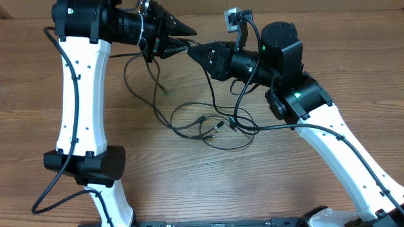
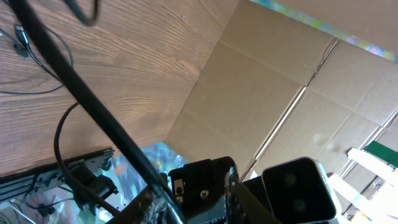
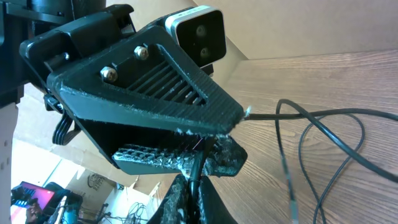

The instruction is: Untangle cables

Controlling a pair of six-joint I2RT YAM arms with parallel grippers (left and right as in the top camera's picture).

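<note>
Thin black cables [image 1: 208,129] lie in loose overlapping loops on the wooden table, with small plug ends [image 1: 218,126] in the middle. One strand rises to both grippers at the back. My right gripper [image 1: 191,50] is shut on this strand; the right wrist view shows it pinched between the jaws [image 3: 189,199]. My left gripper [image 1: 189,39] is right beside it, jaws apart, and the strand [image 2: 93,106] runs taut against one finger [image 2: 196,208]. The left gripper's fingers [image 3: 241,138] fill the right wrist view, with more loops [image 3: 323,124] on the table.
A cardboard wall [image 2: 267,81] stands behind the table's far edge. The right wrist's camera [image 2: 292,186] sits close to the left fingers. Both white arms flank the cable loops, the left base [image 1: 82,164] at front left.
</note>
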